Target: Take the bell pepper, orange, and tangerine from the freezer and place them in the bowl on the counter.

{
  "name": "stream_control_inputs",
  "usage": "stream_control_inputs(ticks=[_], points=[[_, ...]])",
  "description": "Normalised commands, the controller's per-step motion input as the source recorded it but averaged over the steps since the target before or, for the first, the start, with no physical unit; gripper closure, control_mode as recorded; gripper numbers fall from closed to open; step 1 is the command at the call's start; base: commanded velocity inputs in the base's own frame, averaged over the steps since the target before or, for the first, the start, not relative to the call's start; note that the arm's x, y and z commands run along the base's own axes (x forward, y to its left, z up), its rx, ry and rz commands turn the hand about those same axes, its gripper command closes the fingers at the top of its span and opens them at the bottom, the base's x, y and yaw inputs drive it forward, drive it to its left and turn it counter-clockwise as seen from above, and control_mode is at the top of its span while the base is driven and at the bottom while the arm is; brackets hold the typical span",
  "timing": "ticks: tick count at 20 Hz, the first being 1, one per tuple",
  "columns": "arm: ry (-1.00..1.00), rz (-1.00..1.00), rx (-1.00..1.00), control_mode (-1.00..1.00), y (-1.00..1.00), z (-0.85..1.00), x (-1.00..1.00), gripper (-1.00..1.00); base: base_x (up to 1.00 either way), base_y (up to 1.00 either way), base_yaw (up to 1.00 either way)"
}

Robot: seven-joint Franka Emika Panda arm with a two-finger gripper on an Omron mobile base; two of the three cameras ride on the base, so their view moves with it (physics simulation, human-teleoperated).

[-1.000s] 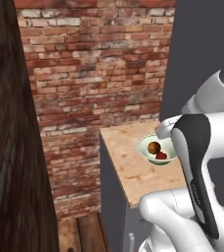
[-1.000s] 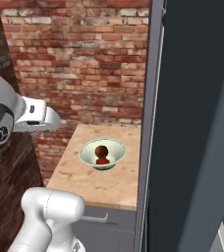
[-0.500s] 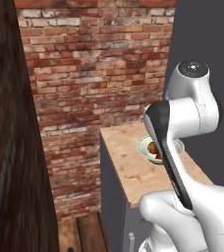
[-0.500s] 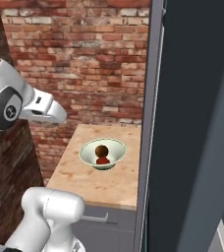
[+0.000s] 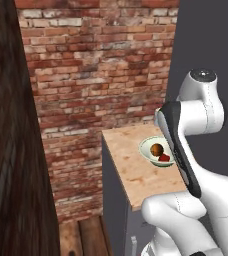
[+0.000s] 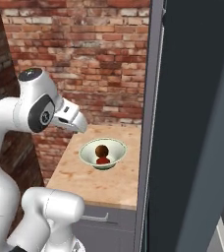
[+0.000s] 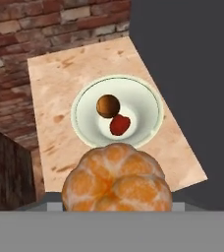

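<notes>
The tangerine (image 7: 117, 178), a segmented orange fruit, sits at the bottom of the hand view, close to the camera and between the jaws, which are closed on it; it hides the finger tips, and its lower edge is cut off. Beyond it, the bowl (image 7: 116, 111) holds a round orange-brown orange (image 7: 107, 106) touching the red bell pepper (image 7: 120, 125). The bowl stands on the speckled wooden bench (image 7: 65, 78), near the dark freezer (image 6: 197, 123) side. In the left base view the white arm (image 5: 181, 145) covers the bowl's right rim. A red brick wall (image 6: 84, 54) stands behind the bench.
</notes>
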Motion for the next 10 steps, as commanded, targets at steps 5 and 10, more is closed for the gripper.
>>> stream_control_inputs(ticks=[5,10], points=[[0.18,-0.03,0.0,-1.0,-0.38,-0.27,0.03,1.0,0.0,0.0,0.0],[0.11,-0.04,0.01,-1.0,-0.26,-0.3,0.19,1.0,0.0,0.0,0.0]])
